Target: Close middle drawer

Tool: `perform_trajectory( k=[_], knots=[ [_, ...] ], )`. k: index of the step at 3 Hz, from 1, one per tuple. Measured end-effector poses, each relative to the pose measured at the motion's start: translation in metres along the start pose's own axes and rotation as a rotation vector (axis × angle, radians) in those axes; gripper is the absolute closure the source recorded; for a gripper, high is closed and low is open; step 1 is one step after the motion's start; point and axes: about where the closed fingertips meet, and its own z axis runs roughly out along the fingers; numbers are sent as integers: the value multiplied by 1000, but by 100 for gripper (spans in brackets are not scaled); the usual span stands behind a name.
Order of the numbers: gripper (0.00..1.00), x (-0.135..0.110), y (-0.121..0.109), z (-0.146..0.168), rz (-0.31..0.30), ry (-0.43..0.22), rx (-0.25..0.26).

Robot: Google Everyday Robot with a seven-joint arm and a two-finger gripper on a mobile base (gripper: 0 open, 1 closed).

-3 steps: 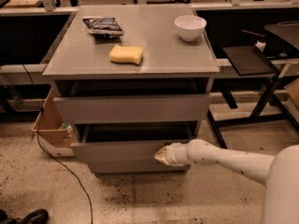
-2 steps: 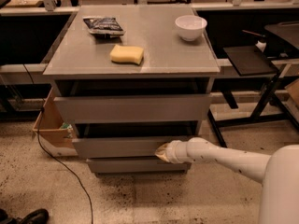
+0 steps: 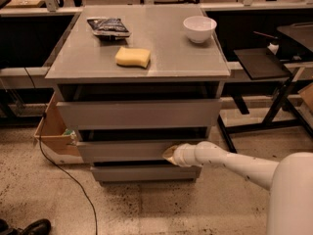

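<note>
I see the middle drawer (image 3: pixel 122 150) between the other two fronts: flat, smooth, grey, no handle, long side running left to right and facing me. My gripper (image 3: pixel 170 154) sits against its right end, and I can't make out its spread. On the cabinet (image 3: pixel 186 62) top lie a yellow sponge (image 3: pixel 132 57), a white bowl (image 3: pixel 199 28) and a dark bag (image 3: pixel 108 26).

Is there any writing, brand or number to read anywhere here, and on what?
None can be read.
Dark crinkled packet on the grey cabinet top: pale print, too blurred to read.
Grey middle drawer front, with the gripper at it: no marking.
</note>
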Motion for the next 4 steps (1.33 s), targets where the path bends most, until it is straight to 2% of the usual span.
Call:
perform_trajectory(
  k=[1,2,4],
  knots=[
    [100,6,-15,-7,12,-4,23],
    [100,14,-13,-27,38,10,0],
    [100,22,21,-107,104,48,-78]
  ],
)
